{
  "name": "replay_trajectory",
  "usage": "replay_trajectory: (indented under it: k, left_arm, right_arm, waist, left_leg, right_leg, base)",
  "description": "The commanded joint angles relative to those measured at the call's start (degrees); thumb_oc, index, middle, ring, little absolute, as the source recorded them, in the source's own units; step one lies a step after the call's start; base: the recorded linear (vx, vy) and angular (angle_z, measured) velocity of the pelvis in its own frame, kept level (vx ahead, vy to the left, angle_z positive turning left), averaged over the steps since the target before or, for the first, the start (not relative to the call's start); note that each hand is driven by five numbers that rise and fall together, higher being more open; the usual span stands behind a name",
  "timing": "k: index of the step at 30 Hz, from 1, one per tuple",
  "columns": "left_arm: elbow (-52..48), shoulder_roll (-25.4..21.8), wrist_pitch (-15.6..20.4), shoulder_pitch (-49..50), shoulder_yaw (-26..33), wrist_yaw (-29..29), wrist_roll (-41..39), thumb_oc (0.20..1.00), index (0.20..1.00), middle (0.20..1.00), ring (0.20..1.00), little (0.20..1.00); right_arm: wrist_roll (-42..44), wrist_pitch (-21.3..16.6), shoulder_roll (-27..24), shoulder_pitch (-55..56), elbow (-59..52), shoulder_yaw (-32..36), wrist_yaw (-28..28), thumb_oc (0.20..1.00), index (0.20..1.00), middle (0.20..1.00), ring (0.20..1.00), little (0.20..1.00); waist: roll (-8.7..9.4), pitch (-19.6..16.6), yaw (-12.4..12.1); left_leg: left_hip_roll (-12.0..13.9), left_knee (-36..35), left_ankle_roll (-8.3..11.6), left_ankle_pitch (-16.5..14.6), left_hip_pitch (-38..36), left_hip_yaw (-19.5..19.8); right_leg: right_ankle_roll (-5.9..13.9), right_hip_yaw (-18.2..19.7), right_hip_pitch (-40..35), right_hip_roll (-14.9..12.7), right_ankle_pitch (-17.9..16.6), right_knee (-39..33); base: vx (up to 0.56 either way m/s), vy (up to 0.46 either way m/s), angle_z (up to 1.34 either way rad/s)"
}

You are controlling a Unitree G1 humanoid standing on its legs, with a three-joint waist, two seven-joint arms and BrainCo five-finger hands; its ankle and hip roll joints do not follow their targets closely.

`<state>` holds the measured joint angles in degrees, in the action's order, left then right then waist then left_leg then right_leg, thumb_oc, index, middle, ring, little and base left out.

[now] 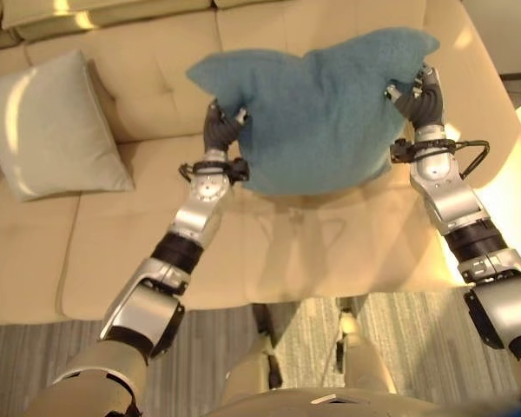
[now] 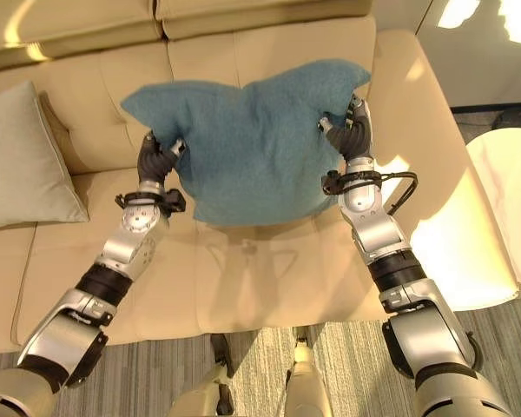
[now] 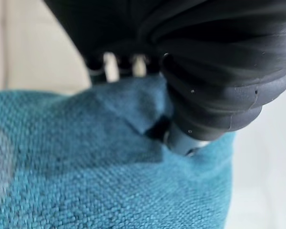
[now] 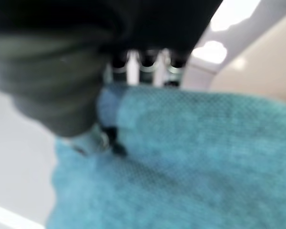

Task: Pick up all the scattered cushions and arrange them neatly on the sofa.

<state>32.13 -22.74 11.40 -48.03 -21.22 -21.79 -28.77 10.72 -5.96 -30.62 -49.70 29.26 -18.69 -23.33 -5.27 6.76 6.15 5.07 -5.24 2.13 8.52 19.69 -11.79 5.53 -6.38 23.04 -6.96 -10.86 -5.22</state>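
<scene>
A teal cushion (image 1: 317, 109) hangs above the right half of the beige sofa (image 1: 156, 252), held between both hands. My left hand (image 1: 221, 123) grips the cushion's left edge, fingers and thumb pinching the fabric (image 3: 109, 143). My right hand (image 1: 421, 94) clamps the cushion's upper right corner the same way, with the teal cloth (image 4: 195, 152) bunched under its fingers. A pale grey-white cushion (image 1: 52, 122) leans against the backrest on the sofa's left side.
The sofa's seat below the teal cushion is bare, as is the right armrest (image 2: 434, 174). A striped grey rug (image 1: 69, 356) lies in front of the sofa. A pale round object (image 2: 512, 191) stands to the right of the armrest.
</scene>
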Motion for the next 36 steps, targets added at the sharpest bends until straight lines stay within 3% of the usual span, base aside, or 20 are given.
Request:
replay_trajectory:
  k: [1,7,13,27,28,29,30,36]
  left_arm:
    - [-1.3,-2.5,9.2,-16.4,-3.9,0.5,-0.3,0.2,0.2,0.2,0.2,0.2]
    - [5.5,-4.7,10.0,-28.8,-7.4,0.0,0.2,0.2,0.2,0.2,0.2,0.2]
    - [6.7,-4.4,9.6,-28.4,-7.5,0.4,-1.8,0.2,0.2,0.2,0.2,0.2]
    - [12.1,-3.9,6.5,-26.8,-8.5,1.2,1.3,0.2,0.2,0.2,0.2,0.2]
    - [13.9,-4.0,6.3,-29.0,-9.6,1.1,1.5,0.379,0.379,0.379,0.379,0.379]
    - [14.4,-3.9,6.3,-29.9,-9.9,0.8,1.7,0.915,0.915,0.915,0.915,0.915]
    - [15.3,-3.8,6.0,-31.8,-11.0,0.2,2.6,1.0,1.0,1.0,1.0,1.0]
    - [21.6,-4.2,5.0,-40.6,-12.7,-3.7,1.8,1.0,1.0,1.0,1.0,1.0]
  right_arm:
    - [3.0,-7.6,2.7,-13.6,-1.1,-3.6,-0.8,0.2,0.2,0.2,0.2,0.2]
    - [4.7,-9.3,-0.6,-24.1,6.3,-6.1,-2.6,0.2,0.2,0.2,0.2,0.2]
    - [4.4,-7.6,-4.2,-27.2,8.8,-9.3,-1.8,0.2,0.2,0.2,0.2,0.2]
    - [3.0,-6.5,-3.7,-26.0,10.6,-8.1,-2.6,0.2,0.2,0.2,0.2,0.2]
    - [1.5,-5.8,-4.0,-27.1,13.0,-9.1,-3.4,0.2,0.2,0.2,0.2,0.2]
    - [0.8,-5.4,-4.1,-27.7,14.1,-9.5,-3.8,0.555,0.555,0.555,0.555,0.555]
    - [-0.6,-4.2,-4.1,-29.1,16.8,-10.7,-4.5,1.0,1.0,1.0,1.0,1.0]
    - [-4.3,1.7,-3.5,-37.5,28.2,-16.7,-7.2,1.0,1.0,1.0,1.0,1.0]
  waist:
    - [4.28,-0.6,-1.1]
    - [4.8,0.8,-2.1]
    - [5.71,1.8,-2.9]
    - [6.21,4.5,-3.1]
    - [5.89,4.6,-2.8]
    - [5.78,4.6,-2.7]
    - [5.51,4.5,-2.6]
    - [4.83,3.3,-2.3]
  left_leg:
    - [-0.4,0.3,3.75,-3.4,-0.3,1.8]
    - [-1.0,1.1,4.26,-2.3,5.4,3.7]
    - [-1.0,0.9,4.79,-1.6,7.7,4.4]
    - [-1.3,1.7,4.98,-1.3,11.8,5.3]
    - [-1.3,1.4,5.07,-0.8,12.9,5.5]
    - [-1.3,1.2,5.11,-0.6,13.2,5.4]
    - [-1.4,0.9,5.17,-0.4,13.6,5.5]
    - [-1.9,0.5,4.94,-0.2,14.7,5.5]
  right_leg:
    - [4.37,1.1,-0.2,0.1,4.4,0.4]
    - [4.82,0.1,4.9,-0.1,3.6,0.6]
    - [5.14,-0.9,7.1,-0.5,3.1,0.5]
    - [5.13,-1.2,10.5,-1.0,2.4,0.9]
    - [5.22,-1.1,11.8,-0.9,2.2,0.9]
    - [5.27,-1.1,12.2,-0.9,2.1,0.9]
    - [5.4,-1.1,12.8,-0.8,1.9,0.8]
    - [5.74,-0.5,14.5,-0.6,1.1,0.6]
  base:
    - [-0.05,0.026,0.0]
    - [-0.03,0.011,0.1]
    - [0.01,-0.004,0.11]
    - [-0.01,-0.001,0.05]
    - [-0.03,-0.009,-0.03]
    - [0.0,0.0,0.0]
    - [-0.01,0.001,0.05]
    - [-0.01,0.001,-0.02]
